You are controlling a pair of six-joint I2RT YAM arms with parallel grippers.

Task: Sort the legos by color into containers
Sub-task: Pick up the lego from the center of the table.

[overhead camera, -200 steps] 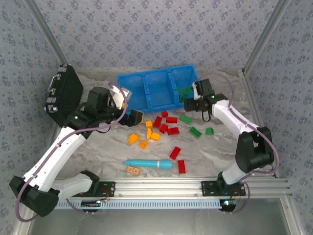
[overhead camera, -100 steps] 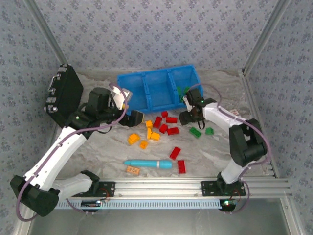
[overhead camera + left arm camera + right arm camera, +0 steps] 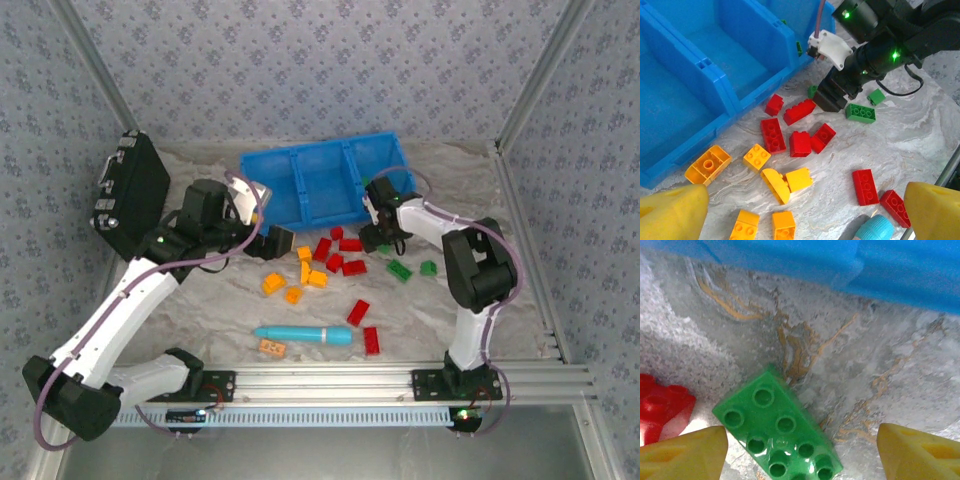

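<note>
1. My right pincer stands wide. Its yellow fingertips are on either side of a green brick, and I have not closed on it. The brick lies flat on the table, near the blue bin.
2. The brick sits askew to my fingers. I judge that closing would catch its corners first, so it could spin or squirt out.
3. A red brick lies just beside one fingertip. I might nudge it or pinch it along with the green one.
4. The bin wall is near, so a careless lift could knock it.
5. My left pincer hangs wide and empty over the orange bricks.
6. The bricks are glossy hard plastic, studded and square-edged, and probably slippery. The bin is smooth moulded plastic. The table looks like matte, grainy marble veined in ochre.
</note>
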